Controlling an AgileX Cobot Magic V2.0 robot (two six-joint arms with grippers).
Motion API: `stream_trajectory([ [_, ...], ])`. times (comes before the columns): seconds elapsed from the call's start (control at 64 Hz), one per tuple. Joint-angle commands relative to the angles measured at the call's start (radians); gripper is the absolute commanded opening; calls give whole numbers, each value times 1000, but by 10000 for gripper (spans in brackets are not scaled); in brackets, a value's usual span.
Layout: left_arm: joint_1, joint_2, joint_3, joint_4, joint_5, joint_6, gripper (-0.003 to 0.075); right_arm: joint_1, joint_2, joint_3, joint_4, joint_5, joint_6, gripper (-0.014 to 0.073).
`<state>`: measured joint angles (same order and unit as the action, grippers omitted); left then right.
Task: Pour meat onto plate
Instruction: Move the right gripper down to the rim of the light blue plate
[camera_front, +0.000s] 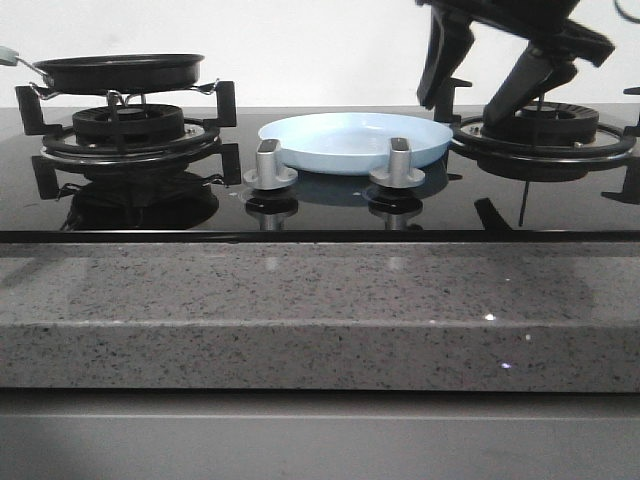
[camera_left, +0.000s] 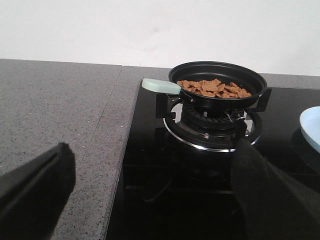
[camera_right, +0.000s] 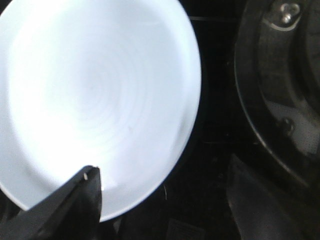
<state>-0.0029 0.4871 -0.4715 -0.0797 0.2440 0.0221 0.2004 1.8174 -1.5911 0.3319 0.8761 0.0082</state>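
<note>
A black frying pan (camera_front: 118, 71) sits on the left burner (camera_front: 128, 128) of a glass cooktop set in a speckled grey counter (camera_front: 320, 315), its pale green handle (camera_left: 161, 86) pointing off toward the counter. The meat (camera_left: 215, 88) lies heaped inside the pan. The left gripper (camera_left: 150, 192) hangs near the cooktop's edge facing the pan, fingers (camera_left: 35, 187) spread wide and empty. At centre, the pale blue plate (camera_front: 355, 141) rests bare on the glass behind two silver knobs (camera_front: 270, 165). The right gripper (camera_front: 478, 85) hangs over the right burner (camera_front: 545, 130) just beside the plate, fingers (camera_front: 443, 60) parted, holding nothing.
</note>
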Motion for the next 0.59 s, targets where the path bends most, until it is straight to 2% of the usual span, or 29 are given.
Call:
stream_trajectory([
  [0.0,-7,11,-37,-9,-85,-9,620,0,-15,-73,25,-9,-16,538],
  [0.578,-7,11,-37,-9,-85,-9,620,0,154,-266,25,147,-16,538],
])
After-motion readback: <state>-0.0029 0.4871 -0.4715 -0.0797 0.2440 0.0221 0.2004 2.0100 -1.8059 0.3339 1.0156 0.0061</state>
